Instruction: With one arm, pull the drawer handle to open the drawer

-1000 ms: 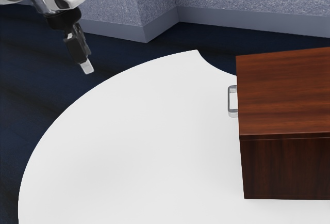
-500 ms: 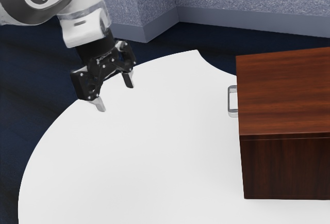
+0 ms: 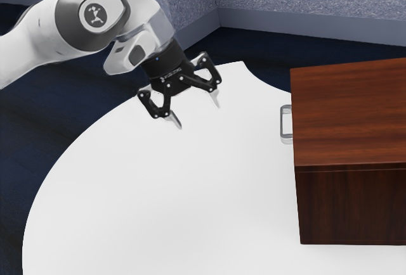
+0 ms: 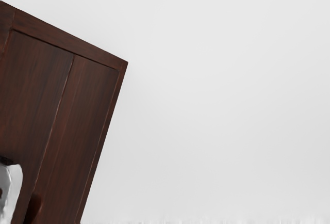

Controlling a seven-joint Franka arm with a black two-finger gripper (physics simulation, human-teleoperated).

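**Gripper [image 3: 196, 114] short of handle [image 3: 286, 123]**
Fingers spread, empty, above the table [image 3: 146, 199], well left of the handle. Handle sits on the left face of the cabinet [image 3: 349, 116], at right. Risk: a tilted approach clips the bar or shoves the cabinet. Wrist view gives the panel seam [image 4: 56, 110]; exterior view gives the finger gap.

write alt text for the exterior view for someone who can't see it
A white robot arm reaches in from the exterior view's upper left, its black gripper open above a white table. The gripper is apart from the metal handle on the dark wooden cabinet at the exterior view's right.
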